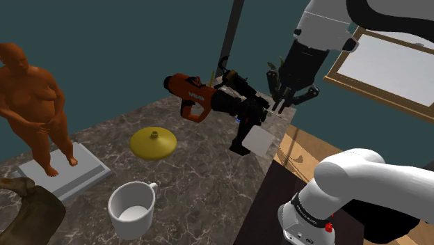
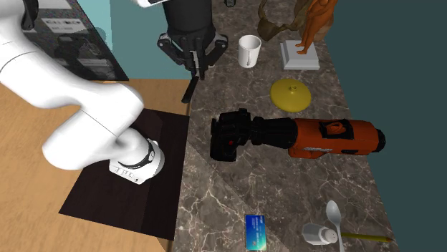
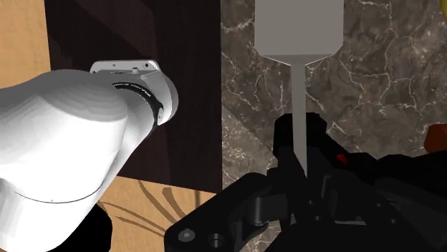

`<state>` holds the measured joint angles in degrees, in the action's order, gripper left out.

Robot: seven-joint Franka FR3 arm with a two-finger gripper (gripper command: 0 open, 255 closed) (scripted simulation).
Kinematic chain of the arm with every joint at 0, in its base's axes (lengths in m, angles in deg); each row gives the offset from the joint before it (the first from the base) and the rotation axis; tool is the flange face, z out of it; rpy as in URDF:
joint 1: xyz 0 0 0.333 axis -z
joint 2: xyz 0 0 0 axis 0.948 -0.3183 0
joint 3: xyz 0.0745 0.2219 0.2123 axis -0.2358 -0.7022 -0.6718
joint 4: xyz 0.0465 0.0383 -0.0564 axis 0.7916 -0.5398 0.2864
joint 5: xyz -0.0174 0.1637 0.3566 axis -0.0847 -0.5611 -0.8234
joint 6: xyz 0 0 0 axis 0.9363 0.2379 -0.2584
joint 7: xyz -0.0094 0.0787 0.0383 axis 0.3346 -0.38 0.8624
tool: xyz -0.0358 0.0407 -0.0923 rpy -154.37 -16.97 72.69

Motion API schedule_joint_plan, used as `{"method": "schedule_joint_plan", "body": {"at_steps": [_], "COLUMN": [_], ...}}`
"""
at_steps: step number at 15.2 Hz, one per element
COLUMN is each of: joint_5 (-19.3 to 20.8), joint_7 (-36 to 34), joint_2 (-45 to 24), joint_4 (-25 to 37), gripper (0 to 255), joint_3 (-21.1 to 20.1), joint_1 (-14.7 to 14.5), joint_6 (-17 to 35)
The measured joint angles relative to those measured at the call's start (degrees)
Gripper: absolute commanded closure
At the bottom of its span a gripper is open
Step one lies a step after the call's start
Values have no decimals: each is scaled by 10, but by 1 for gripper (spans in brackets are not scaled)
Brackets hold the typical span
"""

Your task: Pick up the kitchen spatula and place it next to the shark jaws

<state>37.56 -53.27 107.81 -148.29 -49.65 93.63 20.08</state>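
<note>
Well, from where I stand the white arm point(image 1: 362, 188) is the biggest thing going. It bends up off its dark stand point(image 1: 268, 209) and reaches over the near edge of the marble counter point(image 1: 195, 181). Across the counter's middle lies a big drill point(image 2: 315, 136), orange in the body and black at the front. At the far end an orange figure point(image 1: 38, 90) stands on a pale base point(image 1: 66, 174). Just beside it sit the brown jaws point(image 1: 24, 209), which is where the job ends. A white mug point(image 1: 132, 209) and a yellow disc point(image 1: 153, 143) lie between the drill and that end.

The spatula point(image 1: 261, 141) is off the surface. It hangs blade down by the counter's edge nearest the stand, close to the drill's black front, though the second exterior view shows it apart from it. The gripper point(image 1: 277, 108) is clamped on the thin handle, well up from the blade.

It looks light and stiff to me, a flat grey blade on a narrow, smooth stem. Pinched that far from the blade, I'd guess it could swing or twist in the grip. A hold nearer mid-stem would be steadier. The blade seems too wide and thin to grab.
</note>
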Motion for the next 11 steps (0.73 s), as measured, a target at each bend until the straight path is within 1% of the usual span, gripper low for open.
{"method": "schedule_joint_plan", "body": {"at_steps": [7,11], "joint_5": [-75,-113], "joint_7": [-93,-145], "joint_2": [13,4], "joint_4": [46,91], "gripper": [255,255], "joint_3": [-80,-127], "joint_1": [-17,-14], "joint_6": [-31,-43]}}
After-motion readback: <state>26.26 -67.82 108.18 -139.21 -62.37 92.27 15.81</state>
